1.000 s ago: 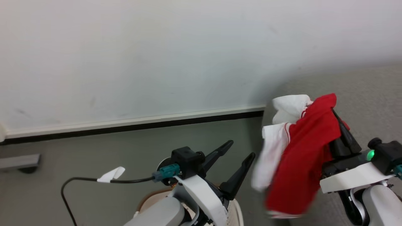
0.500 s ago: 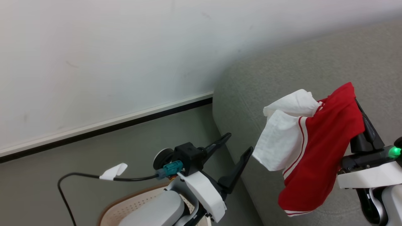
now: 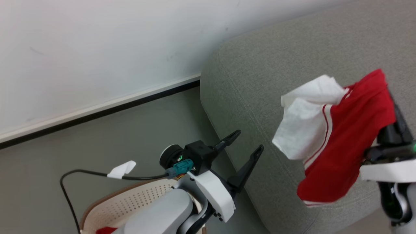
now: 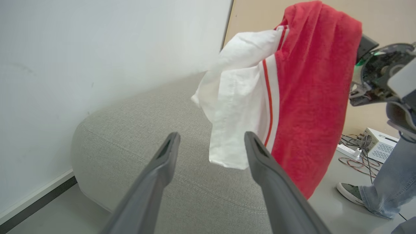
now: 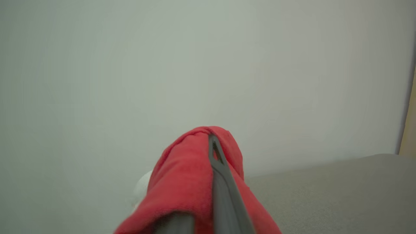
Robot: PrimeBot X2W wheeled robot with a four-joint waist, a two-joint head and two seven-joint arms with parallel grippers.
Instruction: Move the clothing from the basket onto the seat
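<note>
Clothing (image 3: 351, 136) | draped over, clamped in right hand (image 5: 212, 143) | above seat (image 3: 253, 91)

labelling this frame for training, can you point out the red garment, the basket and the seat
red garment (image 3: 354, 130), head view, middle of the hanging red fabric
basket (image 3: 130, 204), head view, perforated cream wall
seat (image 3: 260, 81), head view, bare grey cushion top

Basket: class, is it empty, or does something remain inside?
Not empty: a scrap of red clothing shows inside the basket, behind its perforated wall, at the head view's bottom edge.
</note>
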